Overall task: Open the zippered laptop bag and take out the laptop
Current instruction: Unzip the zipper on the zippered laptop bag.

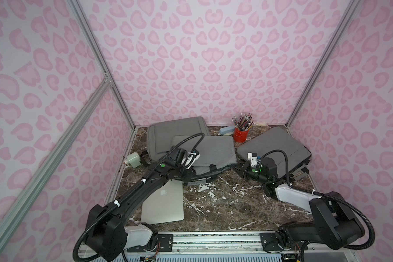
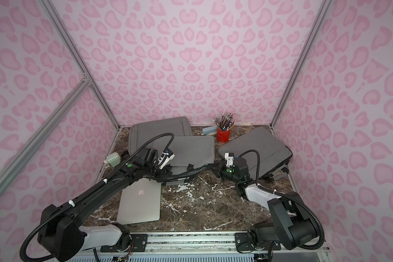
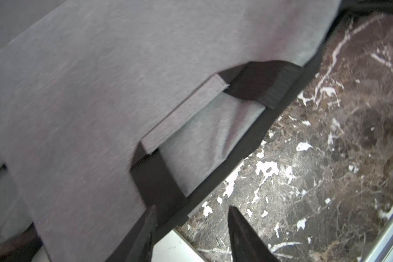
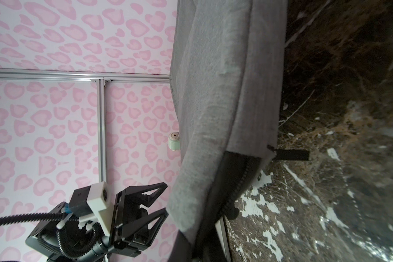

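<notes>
Lying flat on the bench (image 1: 225, 204) at about 7 o'clock, the silver laptop (image 1: 162, 202) is outside the laptop bag (image 1: 213, 149). The left arm crosses the laptop's far edge, so I cannot tell whether that edge is quite clear of the bag. The bag sits near the middle of the bench, a little toward 12 o'clock, with its black zipper edge facing 6 o'clock.

The left fingers (image 3: 145, 231) stand moderately wide and hold nothing. In the left wrist view they hover at the zipper edge, next to a black handle strap (image 3: 154, 181), and a pale corner of the laptop shows just below them. The right fingers (image 1: 239, 169) are pinched shut at the bag's 3 o'clock corner, apparently on the zipper edge there.

By my reading the bag's zipper edge is still being worked open. The next move calls for the left fingers to close at the zipper edge. The right fingers then need to open and back off toward 4 o'clock without snagging the zipper.
</notes>
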Controlling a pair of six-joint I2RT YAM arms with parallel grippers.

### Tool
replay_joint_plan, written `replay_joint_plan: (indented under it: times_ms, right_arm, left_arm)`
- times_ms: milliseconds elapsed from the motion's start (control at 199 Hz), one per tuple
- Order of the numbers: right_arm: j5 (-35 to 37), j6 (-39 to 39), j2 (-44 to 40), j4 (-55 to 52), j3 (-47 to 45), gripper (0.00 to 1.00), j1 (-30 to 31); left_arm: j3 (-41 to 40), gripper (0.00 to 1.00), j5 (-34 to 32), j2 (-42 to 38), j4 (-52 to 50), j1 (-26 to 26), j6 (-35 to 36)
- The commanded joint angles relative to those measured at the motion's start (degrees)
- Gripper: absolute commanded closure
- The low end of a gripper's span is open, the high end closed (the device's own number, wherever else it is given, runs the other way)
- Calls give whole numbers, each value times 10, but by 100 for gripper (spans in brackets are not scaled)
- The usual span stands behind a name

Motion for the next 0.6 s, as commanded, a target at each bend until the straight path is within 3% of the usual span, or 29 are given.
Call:
replay_joint_plan:
  times_ms: [0, 171, 422, 553, 598]
  right_arm:
    - [5, -21, 2, 17, 7, 100, 0]
    - [5, -22, 4, 18, 8, 100, -1]
    - [2, -18, 3, 29, -2, 100, -3]
    - [-1, -20, 2, 28, -3, 100, -4]
    - [-1, -21, 1, 28, -3, 100, -4]
  left_arm:
    - [15, 45, -21, 31, 30, -27, 88]
    - [40, 45, -55, 96, 35, -73, 126]
    - [50, 48, -86, 142, 55, -85, 140]
    - [64, 64, -133, 157, 58, -82, 138]
    - [68, 77, -144, 160, 60, -83, 134]
